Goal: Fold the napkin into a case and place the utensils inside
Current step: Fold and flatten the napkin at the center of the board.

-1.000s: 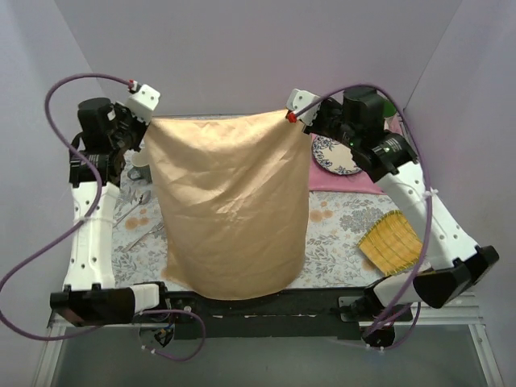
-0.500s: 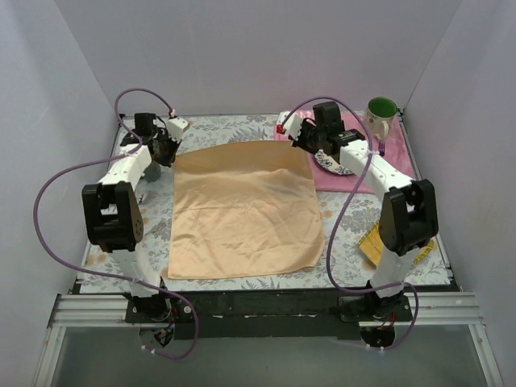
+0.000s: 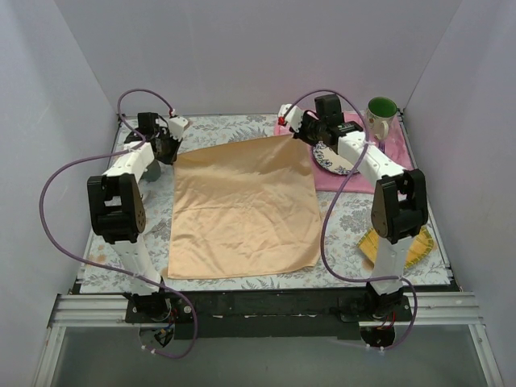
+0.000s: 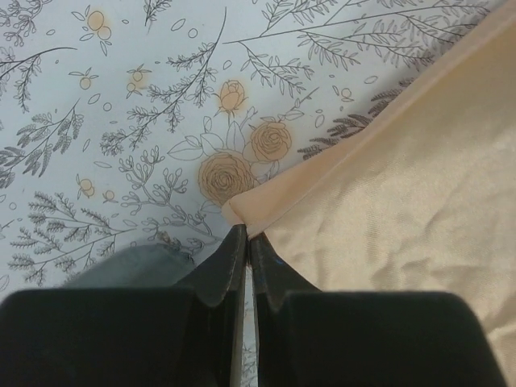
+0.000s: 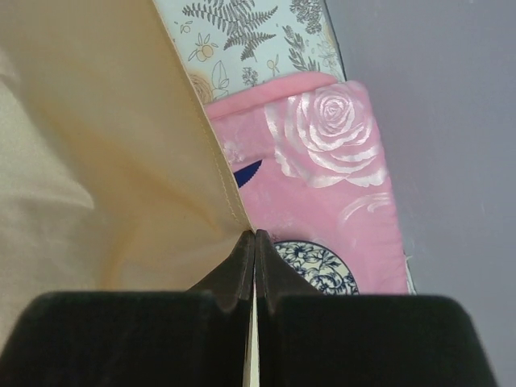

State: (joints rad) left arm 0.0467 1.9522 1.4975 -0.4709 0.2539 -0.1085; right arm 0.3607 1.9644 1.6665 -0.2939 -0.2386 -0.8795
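The left gripper [image 4: 246,239] has its two fingers pressed together, pinching the very corner of the napkin [image 4: 403,210]. The cloth fans away to the right of the fingertips, and the flowered tablecloth [image 4: 121,121] lies bare ahead of them and to their left.

Over to the right gripper [image 5: 255,242]: its fingers are closed tight too, clamped on the napkin's other far corner, with the cloth sloping up to them on the left. Just right of those fingertips is the pink rose placemat [image 5: 322,137], and on it, close beside the fingers, the blue-patterned plate [image 5: 314,262]. What the plate carries cannot be told. What looks like a dark blue knife tip [image 5: 246,172] pokes out from under the napkin's hem onto the placemat.

Beyond the plate, in the far right corner, stands a mug [image 3: 381,113], green inside, its contents not visible. A yellow mat [image 3: 421,246] lies by the right arm, partly hidden by it. Pale lilac walls [image 3: 242,56] close in the table on three sides.

From above, the napkin lies spread across the middle of the table, nearly square, with no clear long axis. Its far edge runs from one gripper to the other, and its near edge lies close to the arm bases.
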